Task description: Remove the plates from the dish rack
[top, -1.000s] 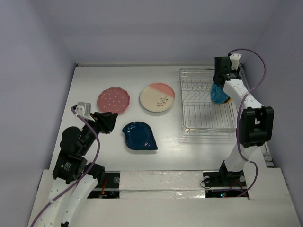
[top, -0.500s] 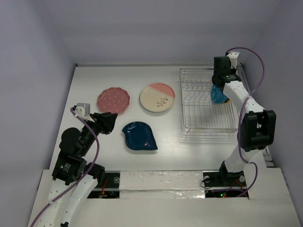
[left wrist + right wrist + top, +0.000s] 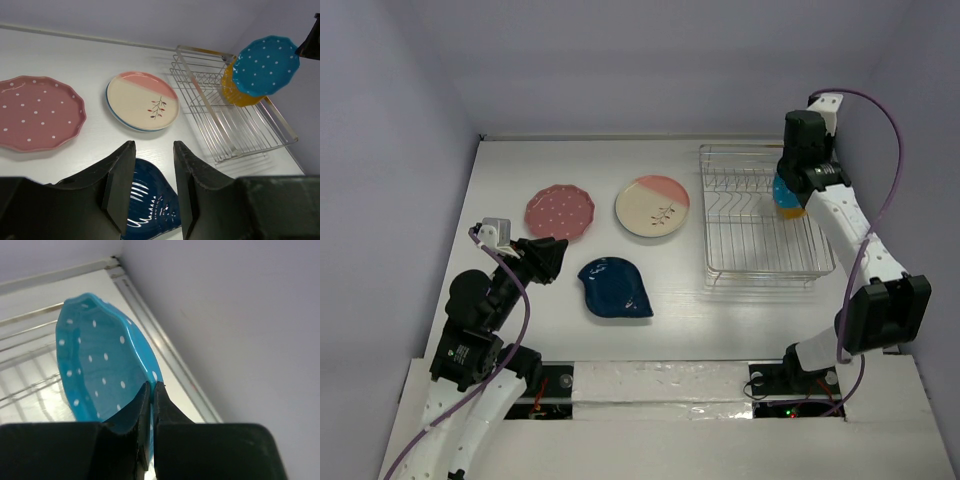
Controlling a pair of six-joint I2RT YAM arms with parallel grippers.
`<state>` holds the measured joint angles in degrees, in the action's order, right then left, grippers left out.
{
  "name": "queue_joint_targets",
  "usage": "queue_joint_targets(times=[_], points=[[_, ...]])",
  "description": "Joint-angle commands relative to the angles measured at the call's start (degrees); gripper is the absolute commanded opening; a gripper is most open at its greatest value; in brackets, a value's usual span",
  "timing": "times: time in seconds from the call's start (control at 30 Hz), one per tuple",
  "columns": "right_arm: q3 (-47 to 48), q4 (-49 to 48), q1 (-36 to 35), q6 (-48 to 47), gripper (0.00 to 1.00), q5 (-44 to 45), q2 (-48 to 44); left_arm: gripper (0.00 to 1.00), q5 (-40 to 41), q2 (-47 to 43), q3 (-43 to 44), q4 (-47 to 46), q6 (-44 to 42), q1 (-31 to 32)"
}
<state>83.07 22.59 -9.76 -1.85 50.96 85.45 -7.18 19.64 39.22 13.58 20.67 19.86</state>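
The light blue dotted plate (image 3: pixel 95 370) hangs on edge above the dish rack (image 3: pixel 760 240), my right gripper (image 3: pixel 151 385) shut on its rim. From the left wrist view this plate (image 3: pixel 265 65) is clear of the rack (image 3: pixel 225 120), while the yellow-orange plate (image 3: pixel 232 92) still stands between the tines. From above, the right gripper (image 3: pixel 788 180) is over the rack's far right part. On the table lie the pink dotted plate (image 3: pixel 560 211), the cream-and-pink plate (image 3: pixel 652 206) and the dark blue leaf plate (image 3: pixel 615 288). My left gripper (image 3: pixel 555 258) hovers open and empty beside the dark blue plate (image 3: pixel 145 210).
The rack stands close to the right wall (image 3: pixel 920 150), with the table's back edge (image 3: pixel 590 137) behind it. Bare table (image 3: pixel 660 330) shows in front of the laid-out plates and the rack.
My right gripper has kept hold of the light blue plate's rim and moved it above the rack. The left arm has stayed still.
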Motion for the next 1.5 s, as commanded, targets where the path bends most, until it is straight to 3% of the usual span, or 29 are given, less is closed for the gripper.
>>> queue_joint_targets(times=[0.0, 0.53, 0.77, 1.0, 1.13, 1.17, 1.23, 1.33, 1.47], points=[[3.24, -5.01, -1.32, 6.49, 0.0, -4.7, -6.15, 0.33, 0.33, 0.05, 0.94, -1.81, 0.34, 0.27], [-10.45, -15.81, -1.32, 27.94, 0.0, -30.02, -13.56, 0.34, 0.24, 0.4, 0.86, -1.98, 0.43, -0.26], [-14.51, -20.83, -1.32, 30.94, 0.0, -30.66, -5.56, 0.34, 0.32, 0.58, 0.86, -1.98, 0.43, -0.26], [-21.08, -18.55, -1.32, 28.04, 0.0, -26.18, -7.3, 0.34, -0.03, 0.67, 0.86, -2.07, 0.25, -0.26], [-24.7, -17.67, -1.32, 26.19, 0.33, -25.74, -13.1, 0.34, -0.46, 0.93, 0.86, -2.16, 0.34, -0.26], [-25.06, -17.32, -1.32, 26.19, 0.48, -24.6, -14.25, 0.34, -0.55, 0.93, 0.86, -2.25, 0.25, -0.26], [-26.28, -15.66, -1.32, 26.19, 0.59, -23.11, -16.98, 0.34, -0.47, 0.84, 0.77, -2.33, 0.17, -0.26], [-26.64, -10.56, -0.79, 25.93, 0.63, -22.48, -16.64, 0.34, -0.47, 0.4, 0.77, -2.33, 0.25, -0.26], [-31.64, -9.76, -0.79, 25.49, 0.6, -29.66, -15.67, 0.34, -0.47, -0.04, 0.77, -2.33, 0.25, -0.26]])
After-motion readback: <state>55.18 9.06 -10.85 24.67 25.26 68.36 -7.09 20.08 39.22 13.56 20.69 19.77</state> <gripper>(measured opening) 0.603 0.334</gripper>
